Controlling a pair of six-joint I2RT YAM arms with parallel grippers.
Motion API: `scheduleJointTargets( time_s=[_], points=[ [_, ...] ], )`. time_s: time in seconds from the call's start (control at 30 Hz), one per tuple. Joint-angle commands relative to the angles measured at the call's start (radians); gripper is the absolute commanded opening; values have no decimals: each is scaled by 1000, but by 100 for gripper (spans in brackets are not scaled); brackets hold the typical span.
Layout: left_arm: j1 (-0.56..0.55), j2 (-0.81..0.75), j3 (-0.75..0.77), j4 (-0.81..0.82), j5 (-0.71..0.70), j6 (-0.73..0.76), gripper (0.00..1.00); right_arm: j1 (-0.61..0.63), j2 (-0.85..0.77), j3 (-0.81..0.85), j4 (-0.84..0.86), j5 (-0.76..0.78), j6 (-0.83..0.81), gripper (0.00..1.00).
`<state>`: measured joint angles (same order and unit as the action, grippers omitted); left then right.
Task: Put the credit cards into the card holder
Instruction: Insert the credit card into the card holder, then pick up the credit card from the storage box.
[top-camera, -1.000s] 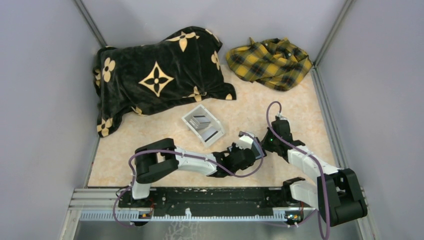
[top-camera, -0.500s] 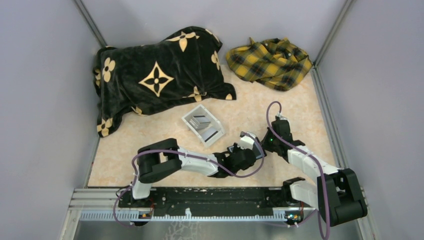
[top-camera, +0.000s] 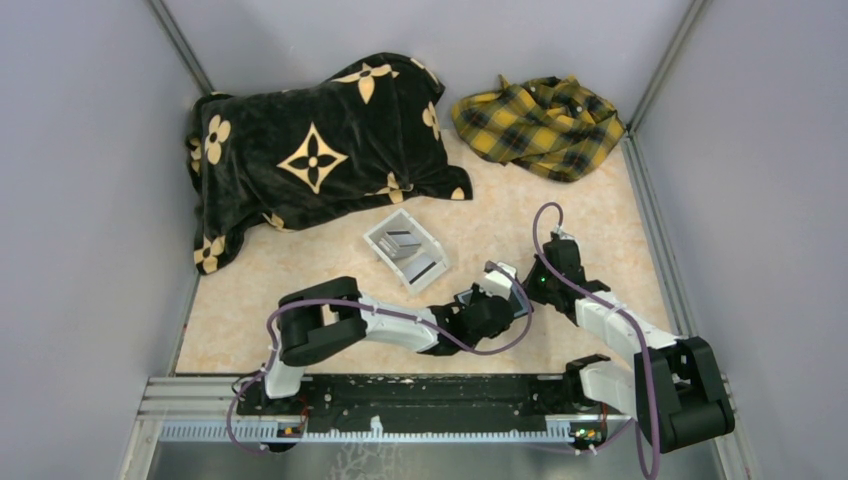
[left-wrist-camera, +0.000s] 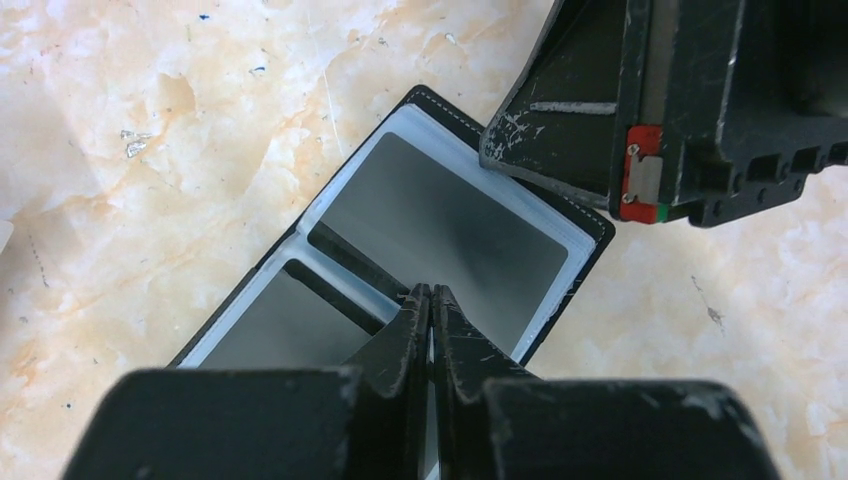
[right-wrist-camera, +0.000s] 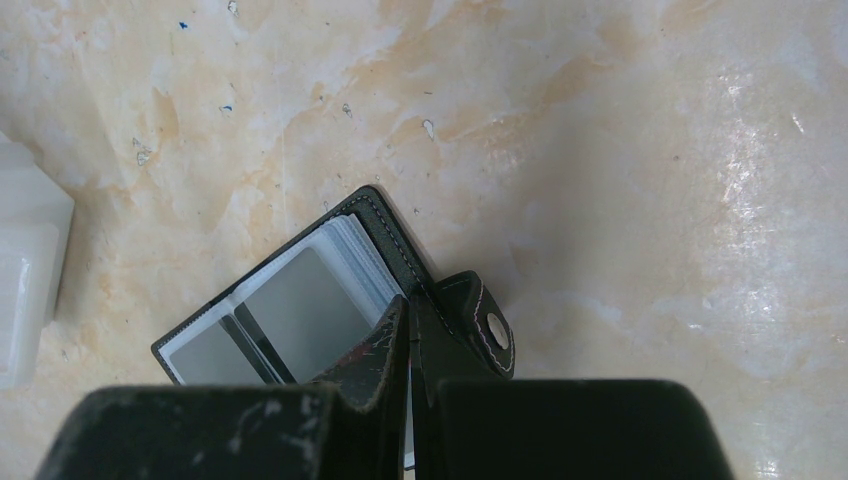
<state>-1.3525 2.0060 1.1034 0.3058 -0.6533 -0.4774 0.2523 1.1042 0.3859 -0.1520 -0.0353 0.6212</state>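
The wallet (right-wrist-camera: 383, 232) lies open, a grey card (left-wrist-camera: 440, 225) in its clear sleeve. The left gripper (left-wrist-camera: 430, 296), jaws almost together, hangs over that sleeve. The right gripper (right-wrist-camera: 408, 312), closed, sits at the wallet's strap edge. Near the wallet, a white box (top-camera: 385, 262) holds more cards (top-camera: 425, 268).

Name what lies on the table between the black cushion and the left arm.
The white open box, with bare tabletop either side; the top view shows it.
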Motion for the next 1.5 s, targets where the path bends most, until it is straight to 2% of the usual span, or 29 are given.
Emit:
scheduleJointTargets(
  time_s=[0.0, 0.23, 0.43, 0.57, 0.67, 0.8, 1.0, 1.1, 1.23, 1.33, 1.47],
  points=[
    [-8, 5, 39, 27, -33, 25, 9, -5, 5, -13, -12, -8, -2, 0],
    [-8, -151, -44, -47, -128, -65, 15, -6, -30, 11, -42, 18, -11, 0],
    [-10, -343, -161, -208, -201, -256, 32, -4, -108, 80, -80, 35, -72, 16],
    [-18, -446, -209, -400, -223, -472, 36, 11, -137, 141, -102, 23, -111, 26],
    [-34, -523, -253, -491, -246, -601, 39, 69, -132, 209, -147, 78, -138, 35],
    [-49, -616, -288, -661, -289, -777, 42, 157, -98, 305, -166, 102, -173, 42],
    [-50, -706, -323, -925, -369, -1056, 48, 327, 90, 524, -166, 130, -250, 45],
    [-50, -706, -326, -1093, -389, -1260, 50, 394, 210, 651, -169, 138, -286, 46],
    [-50, -698, -336, -1287, -397, -1467, 58, 459, 370, 819, -179, 118, -324, 48],
    [-50, -715, -366, -1348, -397, -1552, 65, 494, 499, 934, -193, 90, -349, 49],
    [-46, -772, -424, -1349, -401, -1593, 67, 526, 640, 1055, -203, 60, -366, 50]
  ],
)
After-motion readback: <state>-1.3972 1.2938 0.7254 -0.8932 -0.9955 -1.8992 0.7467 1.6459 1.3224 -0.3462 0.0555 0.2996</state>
